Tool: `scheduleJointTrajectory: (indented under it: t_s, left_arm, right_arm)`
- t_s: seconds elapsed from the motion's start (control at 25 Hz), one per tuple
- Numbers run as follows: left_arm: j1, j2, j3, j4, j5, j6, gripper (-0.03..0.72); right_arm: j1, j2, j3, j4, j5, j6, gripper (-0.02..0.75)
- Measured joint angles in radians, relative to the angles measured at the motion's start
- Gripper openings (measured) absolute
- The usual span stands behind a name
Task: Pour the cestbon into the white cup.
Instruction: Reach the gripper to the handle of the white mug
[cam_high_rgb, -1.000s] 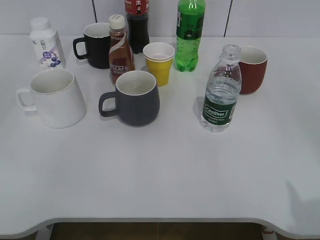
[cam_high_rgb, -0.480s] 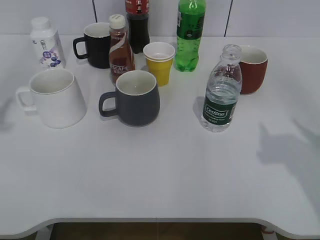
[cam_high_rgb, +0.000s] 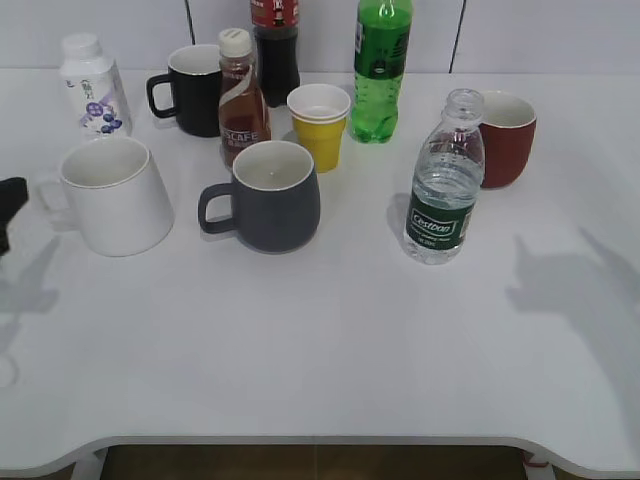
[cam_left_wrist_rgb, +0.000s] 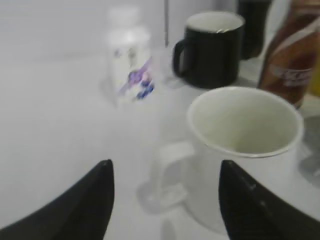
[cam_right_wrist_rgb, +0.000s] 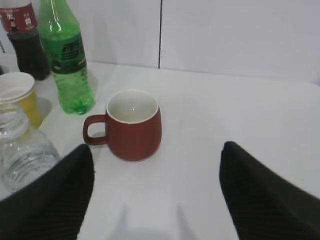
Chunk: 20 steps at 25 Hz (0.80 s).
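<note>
The cestbon (cam_high_rgb: 442, 185), a small clear ribbed bottle with a dark green label and no cap, stands upright right of the table's middle. Its shoulder shows at the left edge of the right wrist view (cam_right_wrist_rgb: 22, 150). The white cup (cam_high_rgb: 112, 193) stands upright and empty at the left, handle to the left. It also shows in the left wrist view (cam_left_wrist_rgb: 245, 150). My left gripper (cam_left_wrist_rgb: 165, 200) is open and empty, its fingers on either side of the cup's handle but short of it. Its tip shows at the exterior view's left edge (cam_high_rgb: 10, 205). My right gripper (cam_right_wrist_rgb: 157, 192) is open and empty, right of the cestbon.
A grey mug (cam_high_rgb: 270, 195) stands between cup and cestbon. Behind stand a brown coffee bottle (cam_high_rgb: 241, 100), black mug (cam_high_rgb: 192, 90), yellow paper cup (cam_high_rgb: 319, 125), green soda bottle (cam_high_rgb: 379, 70), dark cola bottle (cam_high_rgb: 274, 50), red mug (cam_high_rgb: 504, 138) and a white blueberry bottle (cam_high_rgb: 92, 88).
My left gripper has come into the exterior view at the left edge, beside the white cup. The shadow of my right arm has spread over the table's right side. No object has moved.
</note>
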Motion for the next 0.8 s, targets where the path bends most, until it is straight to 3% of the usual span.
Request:
scheduleJointTrajectory:
  t_s: [0.16, 0.48, 0.8]
  left_arm:
    - [0.000, 0.107, 0.037, -0.028, -0.209, 0.098, 0.491]
    - [0.000, 0.355, 0.034, -0.108, -0.489, 0.110, 0.490]
    - [0.000, 0.508, 0.008, -0.108, -0.521, 0.114, 0.467]
  right_arm:
    - [0.000, 0.016, 0.000, 0.007, -0.037, 0.000, 0.588]
    - [0.000, 0.018, 0.000, 0.007, -0.037, 0.000, 0.588]
    - [0.000, 0.018, 0.000, 0.007, -0.038, 0.000, 0.588]
